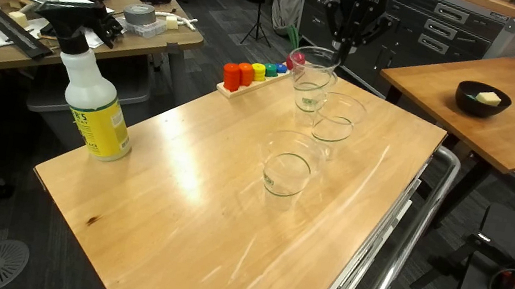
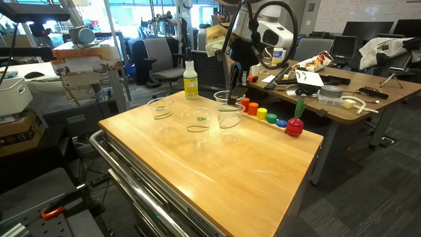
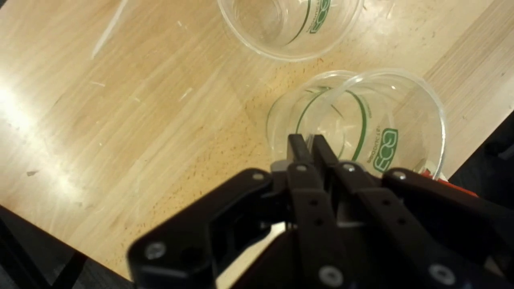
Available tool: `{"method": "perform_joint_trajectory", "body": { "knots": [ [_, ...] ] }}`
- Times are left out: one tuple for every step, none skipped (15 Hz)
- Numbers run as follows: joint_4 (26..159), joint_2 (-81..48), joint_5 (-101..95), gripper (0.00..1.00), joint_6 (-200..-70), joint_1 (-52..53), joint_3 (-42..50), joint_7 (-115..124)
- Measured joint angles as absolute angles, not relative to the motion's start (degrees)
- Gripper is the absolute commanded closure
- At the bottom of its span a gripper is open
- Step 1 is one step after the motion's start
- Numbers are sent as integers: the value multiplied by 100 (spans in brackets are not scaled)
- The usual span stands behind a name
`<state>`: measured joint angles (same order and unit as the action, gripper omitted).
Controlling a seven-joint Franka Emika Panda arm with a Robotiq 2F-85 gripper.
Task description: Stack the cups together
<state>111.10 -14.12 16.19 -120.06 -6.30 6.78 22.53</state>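
Several clear cups with green bands stand on the wooden cart top. My gripper (image 1: 341, 56) is shut on the wall of one cup (image 1: 306, 81); in the wrist view the fingertips (image 3: 306, 138) nearly meet at this cup's rim (image 3: 401, 120). In an exterior view the fingers (image 2: 232, 98) point down at the held cup (image 2: 221, 98). Another cup (image 2: 229, 124) overlaps it in every view; I cannot tell whether they touch. Its rim shows in the wrist view (image 3: 275, 116). A separate cup (image 2: 197, 123) stands nearby, also upright in the wrist view (image 3: 293, 28). A further cup (image 1: 287, 171) stands apart.
A colourful ring toy (image 1: 253, 76) lies along the cart's edge close to the held cup. A yellow-labelled spray bottle (image 1: 101, 112) stands at a corner. A metal handle (image 1: 407, 255) runs along one side. A black bowl (image 1: 472, 100) is on a separate table.
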Motion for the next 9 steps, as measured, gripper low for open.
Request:
{"method": "perform_joint_trajectory", "body": {
  "knots": [
    [11159, -1411, 1619, 64, -12006, -630, 678, 2222],
    [11204, -1410, 1611, 55, -12009, -630, 678, 2197],
    [11244, -1408, 1605, 49, -12015, -629, 678, 2175],
    [11280, -1405, 1599, 39, -12028, -627, 678, 2161],
    [11311, -1402, 1585, 33, -12046, -626, 678, 2150],
    [11329, -1401, 1557, 24, -12062, -625, 678, 2144],
    [11342, -1398, 1510, 17, -12073, -624, 678, 2143],
    [11349, -1395, 1459, 9, -12078, -624, 678, 2143],
    [11354, -1392, 1401, 2, -12081, -624, 678, 2143]
  ]
}}
